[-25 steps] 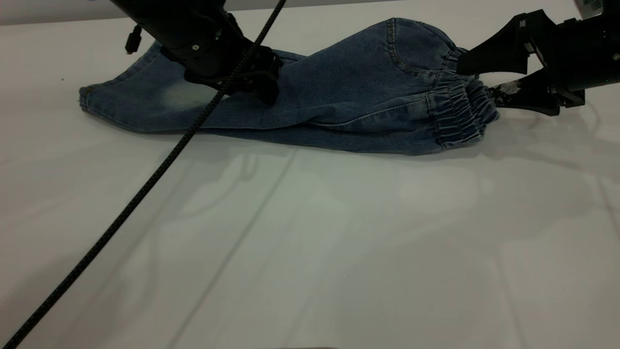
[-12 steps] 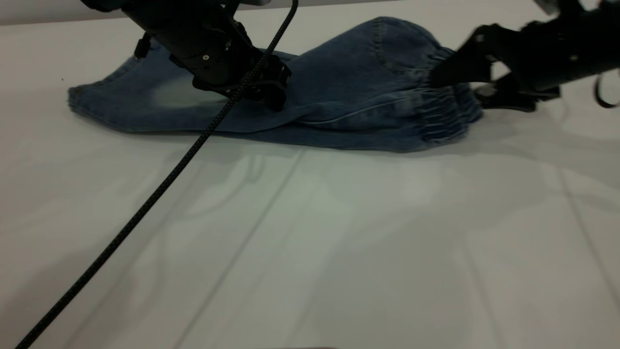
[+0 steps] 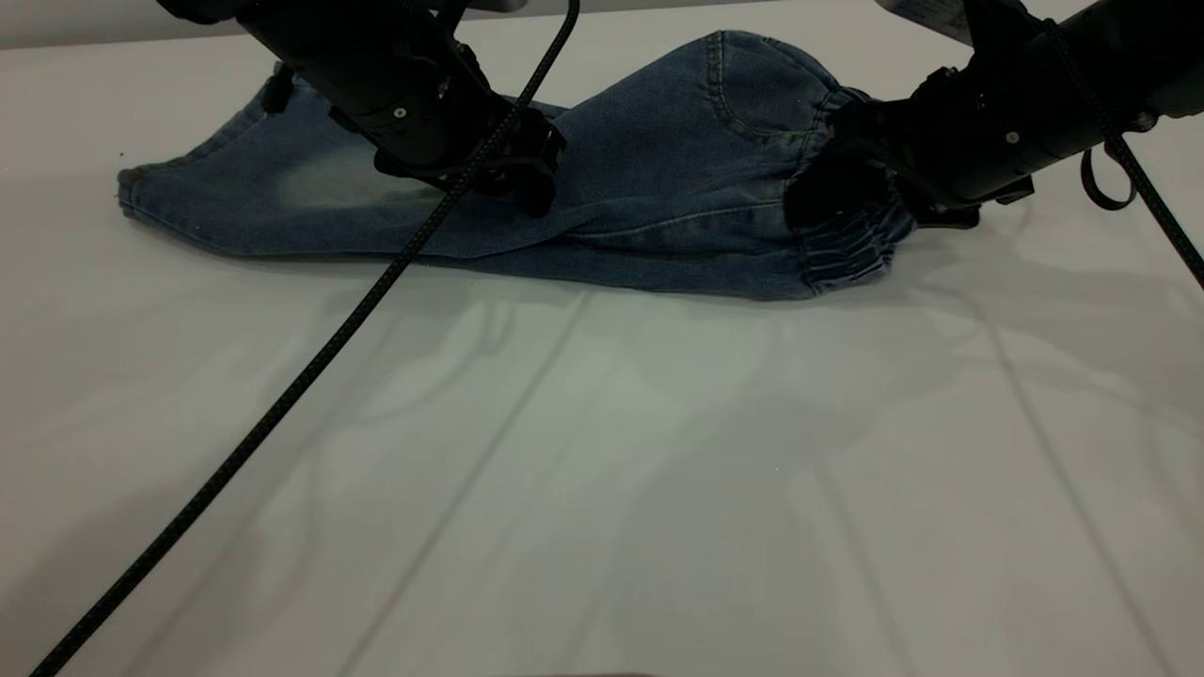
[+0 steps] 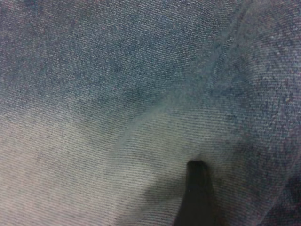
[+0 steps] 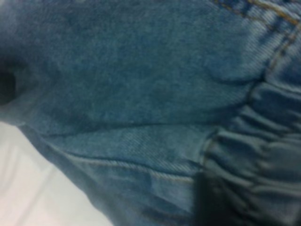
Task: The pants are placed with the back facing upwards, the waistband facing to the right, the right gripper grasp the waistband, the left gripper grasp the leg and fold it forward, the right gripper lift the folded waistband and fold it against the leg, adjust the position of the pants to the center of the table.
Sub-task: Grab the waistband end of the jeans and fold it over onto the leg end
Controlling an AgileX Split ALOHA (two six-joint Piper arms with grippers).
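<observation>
The blue denim pants (image 3: 658, 160) lie folded lengthwise at the back of the table, waistband to the right. My left gripper (image 3: 531, 188) is down on the leg (image 3: 282, 197) near its middle. In the left wrist view one dark finger (image 4: 197, 197) shows, sunk in denim (image 4: 117, 94). My right gripper (image 3: 832, 202) sits over the elastic waistband (image 3: 851, 254), which bunches under it. In the right wrist view a dark finger (image 5: 211, 202) presses on the gathered waistband (image 5: 263, 155). The other fingers are hidden by cloth.
The white table (image 3: 602, 470) spreads wide in front of the pants. A black braided cable (image 3: 310, 367) runs from the left arm down to the front left corner. A black loop (image 3: 1101, 183) hangs by the right arm.
The right gripper, open beside the waistband a second ago, has moved left onto it and is closing. The pants have slid a little to the left. The left gripper has barely moved.
</observation>
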